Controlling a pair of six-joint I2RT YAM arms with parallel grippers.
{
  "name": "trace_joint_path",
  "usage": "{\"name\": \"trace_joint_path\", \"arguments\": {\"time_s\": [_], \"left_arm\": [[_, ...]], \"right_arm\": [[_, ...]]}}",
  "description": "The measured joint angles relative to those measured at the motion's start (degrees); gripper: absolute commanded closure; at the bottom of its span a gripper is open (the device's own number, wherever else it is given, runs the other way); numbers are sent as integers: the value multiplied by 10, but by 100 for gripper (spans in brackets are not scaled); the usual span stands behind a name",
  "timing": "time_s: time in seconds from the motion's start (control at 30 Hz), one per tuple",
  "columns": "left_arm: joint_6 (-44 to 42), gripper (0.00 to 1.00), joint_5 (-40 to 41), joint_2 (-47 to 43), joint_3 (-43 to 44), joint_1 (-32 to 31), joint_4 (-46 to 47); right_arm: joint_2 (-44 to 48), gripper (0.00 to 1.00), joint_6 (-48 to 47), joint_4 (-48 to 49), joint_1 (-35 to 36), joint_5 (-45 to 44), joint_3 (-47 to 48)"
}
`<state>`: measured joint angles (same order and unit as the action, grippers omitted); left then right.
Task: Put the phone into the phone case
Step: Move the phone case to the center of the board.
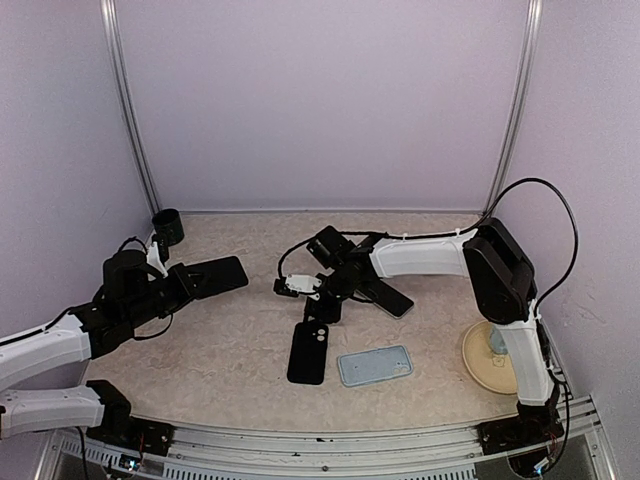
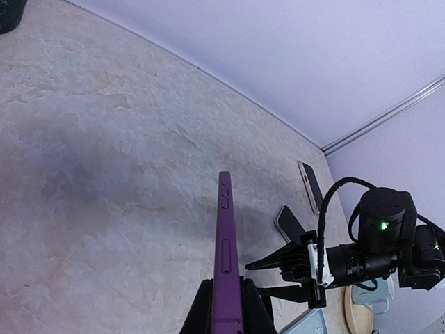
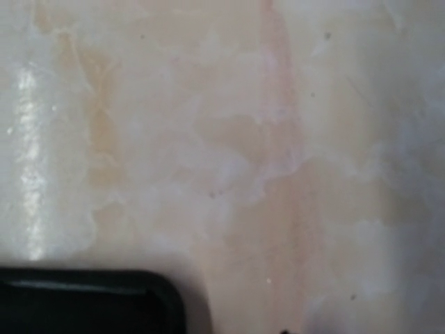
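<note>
One purple phone [image 2: 224,257] clamped endwise in closed left claw [image 1: 190,282], at 9 o'clock on worktop [image 1: 240,375]. Right claw [image 2: 257,278] mid-worktop, jaws parted, worktop showing between. Light-blue phone case [image 1: 374,365] lies flat at its 5 o'clock, well apart from phone.

The table [image 1: 230,340] is beige, marbled with cream and brownish veins. The walls [image 1: 320,100] are pale lilac and the posts [image 1: 125,100] silver-grey. The phone [image 2: 224,257] shows a purple edge in the left wrist view. By the near edge lie a black phone [image 1: 308,352] case with two pale lens holes and a pale blue-grey case [image 1: 375,365]. A dark phone [image 1: 392,298] lies mid-table. The plate [image 1: 485,365] at the right edge is cream. The cup [image 1: 167,226] near the far left corner is black. The left arm [image 1: 45,355] and right arm [image 1: 420,255] are white with black joints. A green light [image 2: 381,225] glows on the right one.
</note>
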<state>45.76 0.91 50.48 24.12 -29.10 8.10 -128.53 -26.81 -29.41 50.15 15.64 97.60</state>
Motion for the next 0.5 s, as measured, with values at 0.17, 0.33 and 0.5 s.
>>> {"name": "trace_joint_path", "arguments": {"time_s": [0.17,0.33,0.5], "left_arm": [[1,100,0,0,0,-3,0],[3,100,0,0,0,-4,0],[3,100,1,0,0,-6,0]], "right_arm": [[0,63,0,-2,1,14,0],[-2,65,1,-12,1,23,3],[-17,72,6,-14,1,21,12]]}}
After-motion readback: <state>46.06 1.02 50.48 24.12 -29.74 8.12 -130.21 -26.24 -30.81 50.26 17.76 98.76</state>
